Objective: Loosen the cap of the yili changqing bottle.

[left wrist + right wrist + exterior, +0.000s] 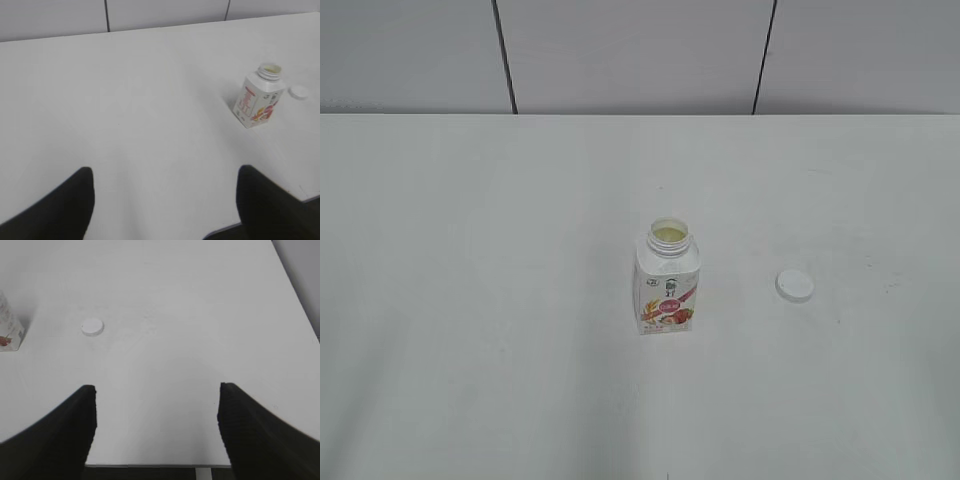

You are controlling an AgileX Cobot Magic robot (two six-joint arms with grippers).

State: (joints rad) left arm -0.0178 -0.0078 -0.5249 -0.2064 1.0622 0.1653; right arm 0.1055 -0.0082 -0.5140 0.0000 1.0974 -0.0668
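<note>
The yili changqing bottle point(667, 283) stands upright in the middle of the white table, its neck open with pale liquid showing. It also shows in the left wrist view point(260, 97) and at the left edge of the right wrist view point(8, 327). The white cap point(795, 285) lies on the table to the right of the bottle, apart from it. It shows in the left wrist view point(299, 92) and the right wrist view point(92, 327) too. My left gripper point(165, 195) is open and empty, far from the bottle. My right gripper point(156, 412) is open and empty near the table's front edge. Neither gripper shows in the exterior view.
The white table point(470, 300) meets a grey panelled wall point(620, 50) at the back. The table's front edge point(150, 465) and right edge point(300, 305) show in the right wrist view.
</note>
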